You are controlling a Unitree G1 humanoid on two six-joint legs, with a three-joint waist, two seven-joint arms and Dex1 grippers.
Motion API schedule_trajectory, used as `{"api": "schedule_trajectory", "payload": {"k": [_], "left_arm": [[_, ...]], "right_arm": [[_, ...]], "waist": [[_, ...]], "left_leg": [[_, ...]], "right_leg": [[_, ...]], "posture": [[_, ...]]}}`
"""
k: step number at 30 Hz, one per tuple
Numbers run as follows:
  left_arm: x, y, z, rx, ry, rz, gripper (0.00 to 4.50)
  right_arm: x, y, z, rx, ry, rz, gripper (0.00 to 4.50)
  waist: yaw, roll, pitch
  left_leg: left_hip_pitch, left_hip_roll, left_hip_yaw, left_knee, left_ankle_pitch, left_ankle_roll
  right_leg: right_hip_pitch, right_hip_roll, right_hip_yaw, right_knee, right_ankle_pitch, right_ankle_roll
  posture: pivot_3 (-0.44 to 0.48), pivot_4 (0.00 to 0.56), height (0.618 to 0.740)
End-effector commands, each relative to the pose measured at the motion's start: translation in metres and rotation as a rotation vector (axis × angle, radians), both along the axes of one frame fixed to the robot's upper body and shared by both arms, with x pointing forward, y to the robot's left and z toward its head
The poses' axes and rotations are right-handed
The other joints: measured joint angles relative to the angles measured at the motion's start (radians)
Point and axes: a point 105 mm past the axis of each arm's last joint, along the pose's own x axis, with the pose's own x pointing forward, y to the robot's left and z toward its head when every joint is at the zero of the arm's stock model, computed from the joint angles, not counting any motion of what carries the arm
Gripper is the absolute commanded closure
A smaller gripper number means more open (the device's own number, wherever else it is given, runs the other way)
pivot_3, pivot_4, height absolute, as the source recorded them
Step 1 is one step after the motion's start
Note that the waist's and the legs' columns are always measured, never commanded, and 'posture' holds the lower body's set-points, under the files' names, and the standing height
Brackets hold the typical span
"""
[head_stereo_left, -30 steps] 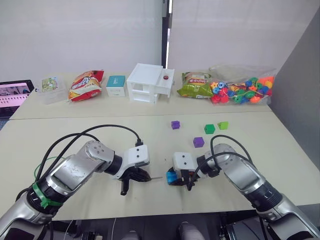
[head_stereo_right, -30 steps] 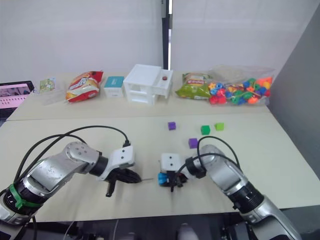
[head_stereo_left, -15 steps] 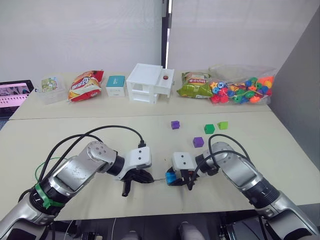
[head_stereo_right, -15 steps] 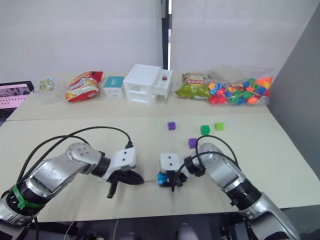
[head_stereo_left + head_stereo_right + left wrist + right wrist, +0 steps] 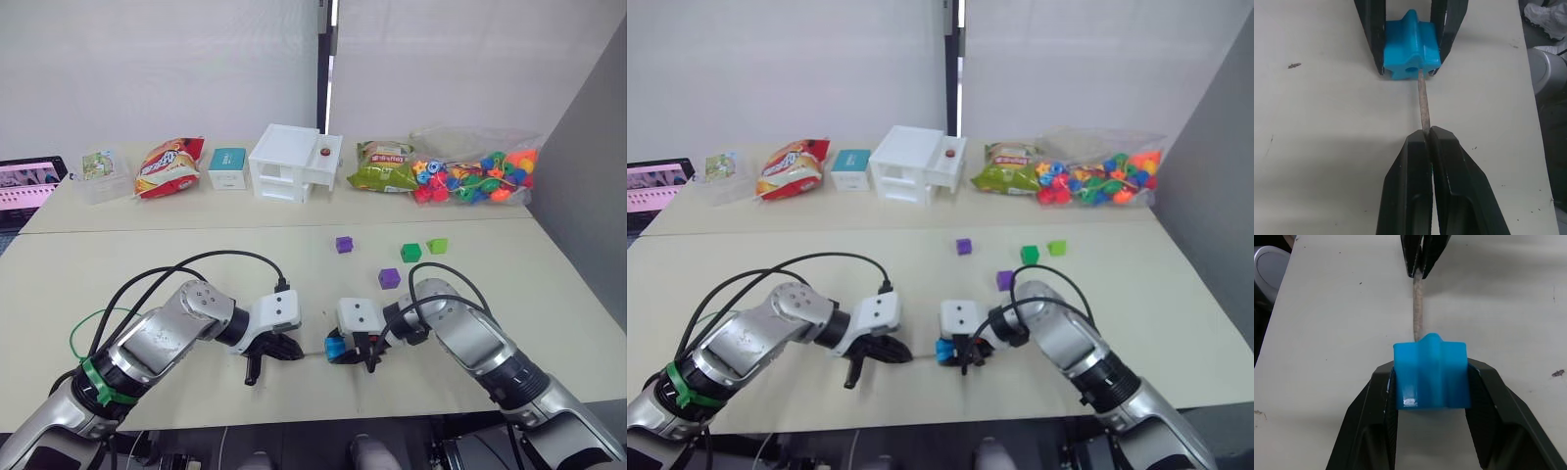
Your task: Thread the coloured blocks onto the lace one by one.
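- The right gripper (image 5: pixel 1431 382) has its two black fingers squeezed on the blue block (image 5: pixel 1431 369); one finger sits on each side of it; the block has a hole that faces the other gripper
- The left gripper (image 5: pixel 1428 139) has its fingers pressed tight together on the stiff pale tip (image 5: pixel 1423 105) of the lace (image 5: pixel 88 323); the tip sticks out straight from between the fingers; its far end is right at the hole in the blue block, and I cannot tell how far in it goes
- Both grippers are low over the table (image 5: pixel 196 264), nose to nose and very near each other
- Behind the left gripper, a thin green loop of the lace shows by that arm
- Farther from the right gripper, on the table, lie two purple blocks (image 5: pixel 389 278), a dark green block (image 5: pixel 410 253) and a light green block (image 5: pixel 437 246); they are well apart from both grippers
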Motion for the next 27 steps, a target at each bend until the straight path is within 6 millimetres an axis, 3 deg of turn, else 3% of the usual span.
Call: {"api": "schedule_trajectory", "payload": {"k": [1,13,27], "left_arm": [[0.004,-0.001,0.012,-0.014,-0.049,-0.006,4.50],[0.003,-0.011,0.014,-0.040,-0.048,-0.027,4.50],[0.012,-0.043,0.014,-0.102,-0.048,-0.052,4.50]], "right_arm": [[-0.008,-0.001,-0.008,-0.021,0.028,0.014,3.14],[-0.008,0.001,-0.007,-0.023,0.029,0.011,3.14],[-0.007,0.009,-0.006,0.011,0.043,-0.049,3.14]], "waist": [[0.000,0.000,0.000],[0.008,0.000,0.000],[0.019,0.000,0.000]], "left_leg": [[0.000,0.000,0.000,0.000,0.000,0.000],[0.000,0.000,0.000,0.000,0.000,0.000],[0.000,0.000,0.000,0.001,0.000,0.000]], "right_leg": [[0.000,0.000,0.000,0.000,0.000,0.000],[0.000,0.000,0.000,0.000,0.000,0.000],[0.000,0.000,0.000,0.000,0.000,0.000]], "posture": [[0.000,0.150,0.740],[0.000,0.150,0.740],[0.000,0.150,0.740]]}}
